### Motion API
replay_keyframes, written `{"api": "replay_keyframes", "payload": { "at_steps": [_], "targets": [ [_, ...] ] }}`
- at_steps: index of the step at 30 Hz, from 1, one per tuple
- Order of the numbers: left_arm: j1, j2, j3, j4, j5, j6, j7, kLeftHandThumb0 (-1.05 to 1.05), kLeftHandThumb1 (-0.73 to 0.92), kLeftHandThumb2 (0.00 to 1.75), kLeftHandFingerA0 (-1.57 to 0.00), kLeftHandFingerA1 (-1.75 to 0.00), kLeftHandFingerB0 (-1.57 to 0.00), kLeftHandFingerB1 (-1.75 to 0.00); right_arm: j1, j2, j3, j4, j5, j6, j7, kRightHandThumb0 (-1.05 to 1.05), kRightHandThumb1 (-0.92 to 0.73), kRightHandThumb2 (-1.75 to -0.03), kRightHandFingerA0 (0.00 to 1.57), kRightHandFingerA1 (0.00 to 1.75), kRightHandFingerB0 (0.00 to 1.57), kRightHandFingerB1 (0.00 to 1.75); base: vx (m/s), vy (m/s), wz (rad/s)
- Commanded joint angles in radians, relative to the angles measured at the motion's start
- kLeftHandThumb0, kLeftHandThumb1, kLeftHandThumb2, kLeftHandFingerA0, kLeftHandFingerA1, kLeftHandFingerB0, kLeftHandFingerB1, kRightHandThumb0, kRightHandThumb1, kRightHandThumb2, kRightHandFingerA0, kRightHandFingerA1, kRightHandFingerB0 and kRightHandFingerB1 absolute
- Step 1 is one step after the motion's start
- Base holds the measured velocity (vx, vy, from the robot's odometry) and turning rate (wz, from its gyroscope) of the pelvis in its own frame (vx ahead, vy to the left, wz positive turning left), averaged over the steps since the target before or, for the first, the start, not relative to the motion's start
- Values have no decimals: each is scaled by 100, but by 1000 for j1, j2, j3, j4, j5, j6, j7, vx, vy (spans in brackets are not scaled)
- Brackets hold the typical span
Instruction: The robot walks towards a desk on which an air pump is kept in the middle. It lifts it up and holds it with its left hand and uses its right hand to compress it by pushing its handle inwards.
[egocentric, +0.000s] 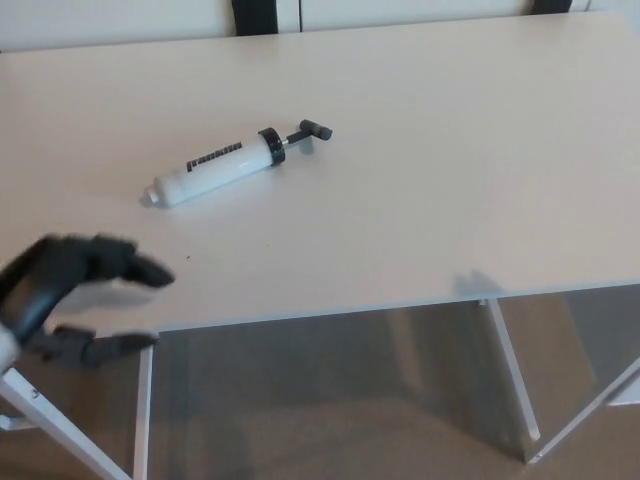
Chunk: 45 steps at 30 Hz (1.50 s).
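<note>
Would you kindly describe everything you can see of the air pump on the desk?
The air pump lies on its side on the pale desk, angled up to the right. Its body is a white cylinder with dark lettering, a black collar, a thin rod and a small black T-handle at the upper right end. Nothing touches it.
</note>
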Motion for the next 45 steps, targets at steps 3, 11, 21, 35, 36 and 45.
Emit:
{"api": "replay_keyframes", "payload": {
  "at_steps": [3, 11, 21, 35, 36, 45],
  "targets": [
    [627, 179, 989, -622, -1754, 355, -988, -45, 49, 55, -38, -40, -80, -43, 553, -67, -133, -339, 315, -395, 464, -83, -85, -66, 32, 35, 26, 29, 0, 0, 0],
    [636, 195, 992, -620, -1776, 353, -987, -45, 49, 55, -38, -40, -80, -43, 570, -66, -129, -342, 320, -408, 463, -83, -85, -66, 32, 35, 26, 29, 0, 0, 0],
    [658, 206, 1015, -623, -1812, 344, -989, -45, 49, 55, -38, -40, -80, -43, 568, -69, -131, -354, 329, -410, 462, -83, -85, -66, 32, 35, 26, 29, 0, 0, 0],
    [411, 69, 616, 682, -809, 101, -873, -50, 70, 61, -48, -47, -46, -36, 386, -221, -64, 615, 82, -84, 535, -72, -59, -99, 40, 55, 19, 43, 0, 0, 0],
    [415, 56, 609, 687, -798, 90, -854, -50, 70, 61, -48, -47, -46, -36, 380, -235, -62, 628, 90, -55, 551, -72, -59, -99, 40, 55, 19, 43, 0, 0, 0],
    [383, 21, 510, 819, -648, -104, -722, -67, 63, 91, -30, -52, -21, -43, 367, -299, -63, 703, 139, 91, 590, -68, -67, -60, 30, 39, 27, 32, 0, 0, 0]
  ]
}}
